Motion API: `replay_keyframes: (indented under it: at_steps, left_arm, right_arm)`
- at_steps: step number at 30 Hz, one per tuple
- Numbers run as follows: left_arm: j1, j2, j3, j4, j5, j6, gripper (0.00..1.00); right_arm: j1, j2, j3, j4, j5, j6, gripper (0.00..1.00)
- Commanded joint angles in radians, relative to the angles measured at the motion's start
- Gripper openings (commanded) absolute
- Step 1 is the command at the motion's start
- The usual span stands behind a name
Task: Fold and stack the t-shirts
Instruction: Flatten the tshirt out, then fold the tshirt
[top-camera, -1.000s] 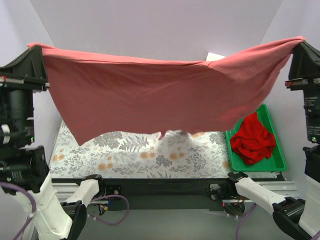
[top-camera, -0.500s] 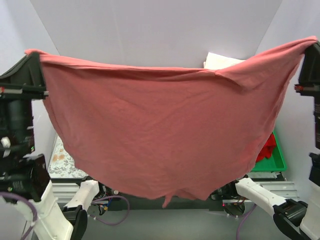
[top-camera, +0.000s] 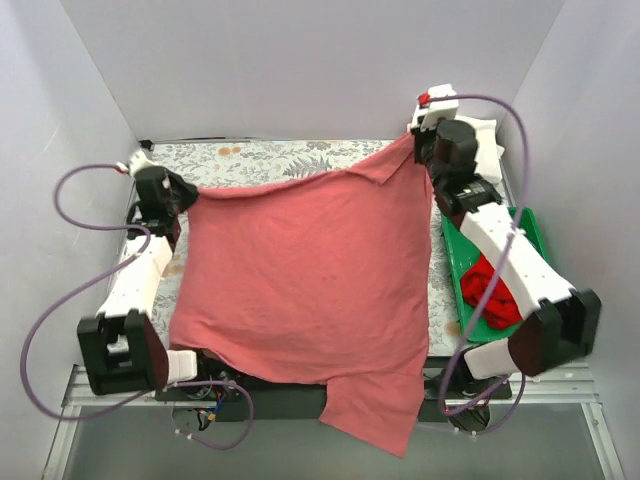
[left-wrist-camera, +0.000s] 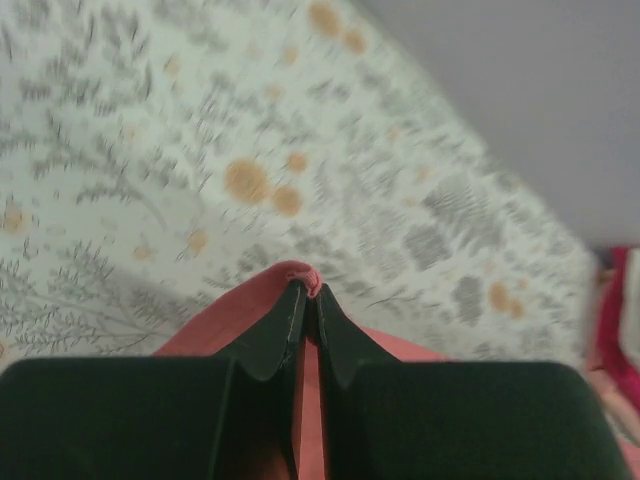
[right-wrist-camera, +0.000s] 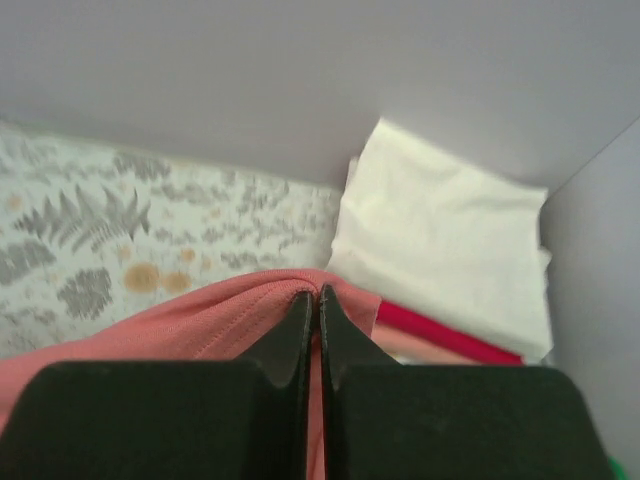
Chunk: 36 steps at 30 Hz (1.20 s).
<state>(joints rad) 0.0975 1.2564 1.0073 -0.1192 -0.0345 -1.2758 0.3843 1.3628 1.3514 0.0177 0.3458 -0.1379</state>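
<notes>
Salmon shirt hangs from both grippers, coming down over the middle of the table; its near hem and one sleeve spill off the table edge at 6 o'clock. Left gripper pinches the corner at 10 o'clock, jaws closed to a sliver with a fold of cloth between them; right gripper is clamped the same way on the corner at 1 o'clock.

Step, as I judge it: laying out, folding not yet begun. Next move calls for getting the shirt onto the table, then letting go and regripping for the first fold.

Around: white shirt folded at 1 o'clock, just beyond the right gripper, a crimson shirt edge under it; red shirt crumpled in the tray at 3 o'clock. The right arm reaches over the tray; the stack crowds that corner.
</notes>
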Motion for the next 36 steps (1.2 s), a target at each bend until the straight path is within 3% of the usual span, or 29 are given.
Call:
replay_keyframes:
  at_steps: [1,5,10,18,22,25,36]
  left_arm:
    - [0.007,0.11,-0.096,0.272,0.01,-0.011,0.0]
    - [0.008,0.386,-0.044,0.406,0.079,0.022,0.0]
    - [0.01,0.682,0.148,0.38,0.093,0.012,0.0]
    - [0.013,0.882,0.401,0.311,0.059,0.039,0.0]
    - [0.013,0.925,0.496,0.24,0.073,0.066,0.0]
    - [0.013,0.9,0.464,0.25,0.081,0.059,0.0]
    - [0.013,0.651,0.22,0.25,0.056,0.05,0.0]
  right_arm:
    - [-0.059,0.124,-0.044,0.122,-0.094,0.119,0.01]
    - [-0.084,0.356,0.029,0.131,-0.157,0.13,0.01]
    - [-0.108,0.617,0.213,0.094,-0.203,0.161,0.01]
    - [-0.13,0.806,0.431,0.036,-0.229,0.155,0.01]
    - [-0.134,0.812,0.477,0.011,-0.226,0.141,0.01]
    - [-0.134,0.78,0.459,-0.01,-0.252,0.141,0.01]
    - [-0.133,0.429,0.011,-0.102,-0.338,0.247,0.01]
